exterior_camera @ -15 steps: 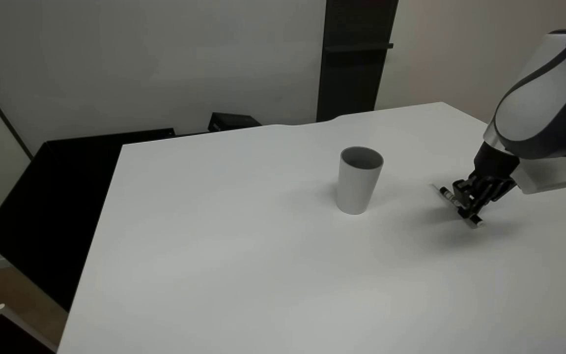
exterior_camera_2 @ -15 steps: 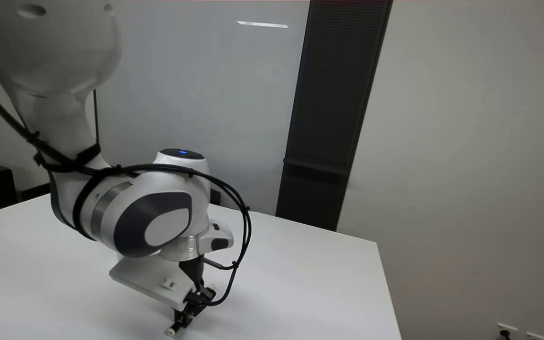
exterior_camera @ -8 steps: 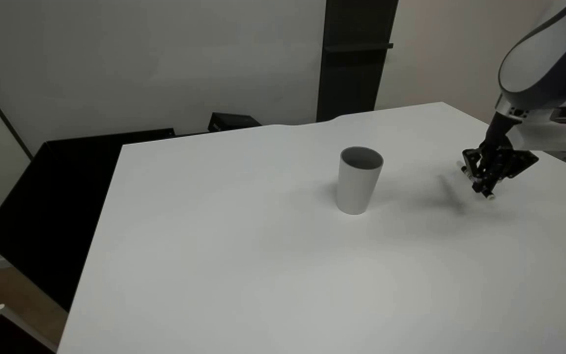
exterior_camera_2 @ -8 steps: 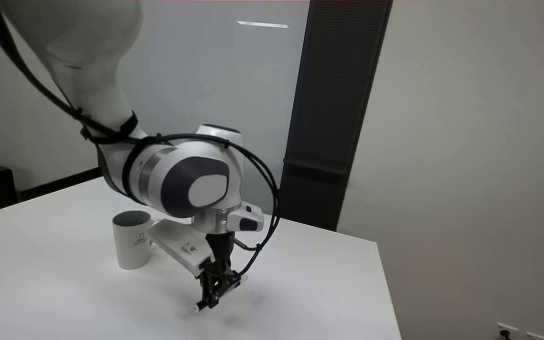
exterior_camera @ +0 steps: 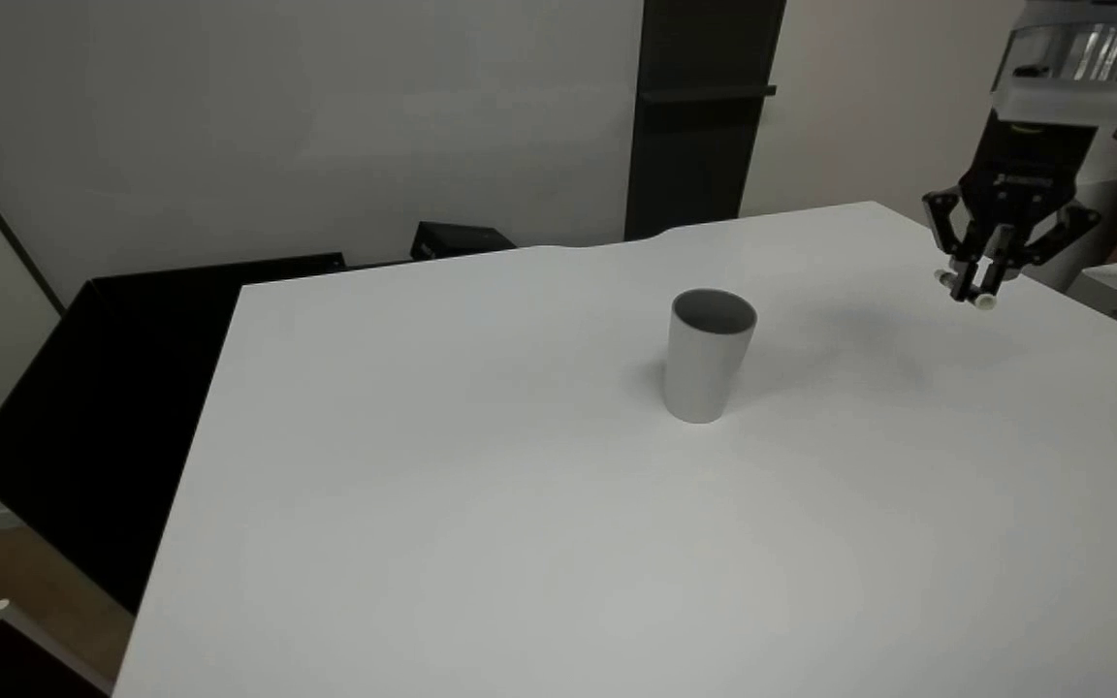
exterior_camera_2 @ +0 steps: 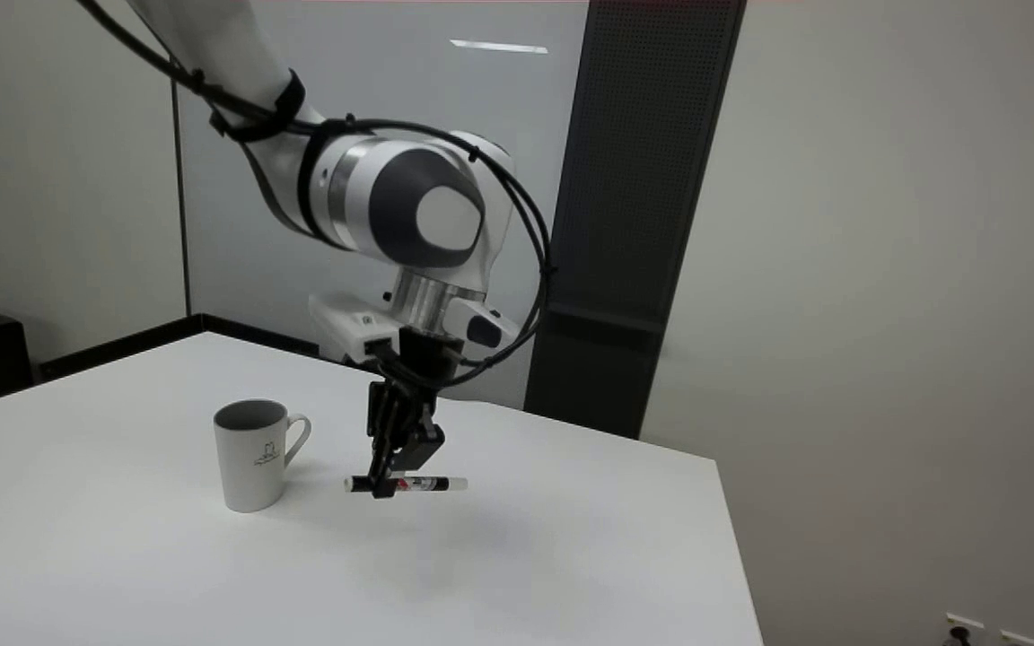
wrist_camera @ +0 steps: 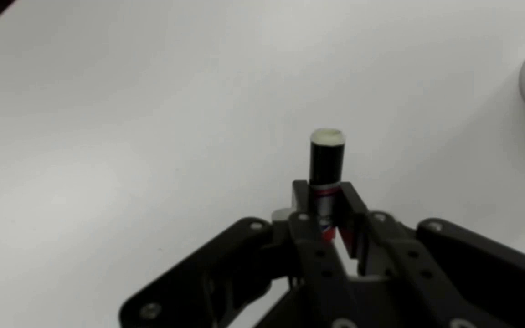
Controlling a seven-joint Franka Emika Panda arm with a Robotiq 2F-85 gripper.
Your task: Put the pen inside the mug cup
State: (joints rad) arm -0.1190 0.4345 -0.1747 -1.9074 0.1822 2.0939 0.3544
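"Status?"
"I've the pen [exterior_camera_2: 409,484] clamped in my gripper [wrist_camera: 325,200], nr level above the table [exterior_camera_2: 589,565], apart from the mug [exterior_camera_2: 249,471]. Pick-up looks done, prob carry stage. Next: get over the mug, tip pen upright, lower, let go"
"Any writing?"
"Red-marked label [exterior_camera_2: 416,484] on the pen, small dark print [exterior_camera_2: 267,456] on the mug, both 2 tiny to read"

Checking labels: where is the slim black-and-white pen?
In both exterior views, the pen hangs in the black gripper, right of the white handled mug.
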